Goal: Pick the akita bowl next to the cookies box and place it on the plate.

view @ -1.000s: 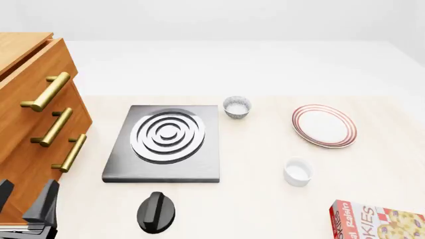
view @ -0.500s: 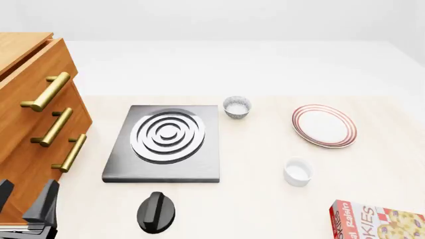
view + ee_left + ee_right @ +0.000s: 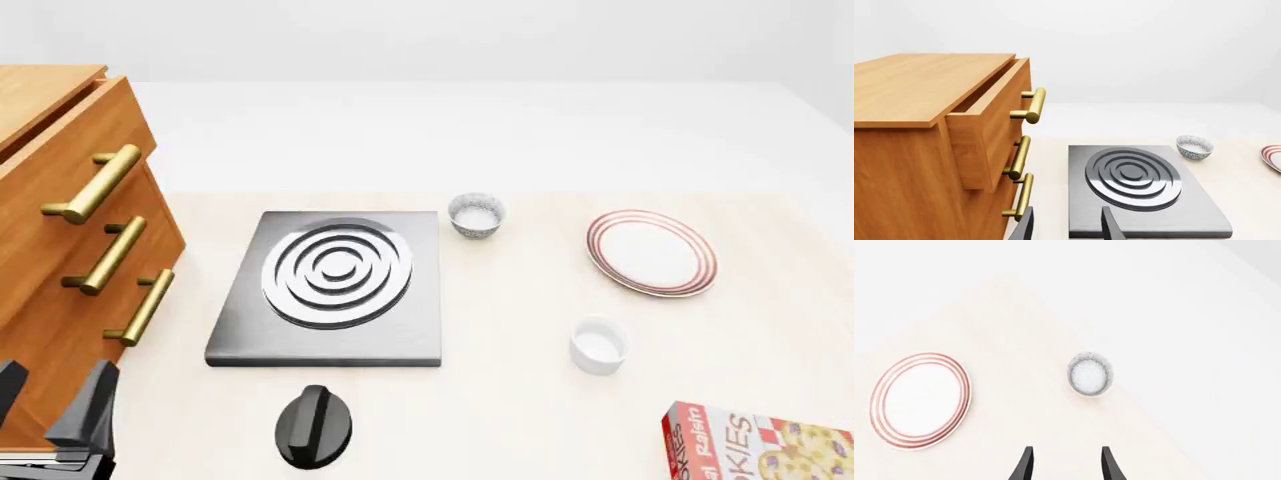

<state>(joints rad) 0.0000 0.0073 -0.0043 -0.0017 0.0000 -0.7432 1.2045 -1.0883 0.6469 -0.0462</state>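
My left gripper [image 3: 1066, 227] sits low beside the wooden drawer cabinet [image 3: 60, 250], fingers parted and empty; my right gripper [image 3: 1065, 465] is spread too, gripping nothing. The akita bowl [image 3: 477, 215] stands upright just past the stove [image 3: 334, 288], well apart from the plate [image 3: 650, 252] and the cookies box [image 3: 754, 445].

A pale beige table [image 3: 521, 400] carries everything; a grey square stove [image 3: 331, 288] with black rings sits left of centre; just beyond its far right corner stands the akita bowl [image 3: 477, 215]; the plate [image 3: 650, 252] lies to the right; a plain white cup [image 3: 599, 345] stands nearer; the cookies box [image 3: 754, 445] lies at the near right; a black knob [image 3: 315, 427] rests near the stove's front edge; a wooden drawer cabinet [image 3: 67, 260] stands far left.
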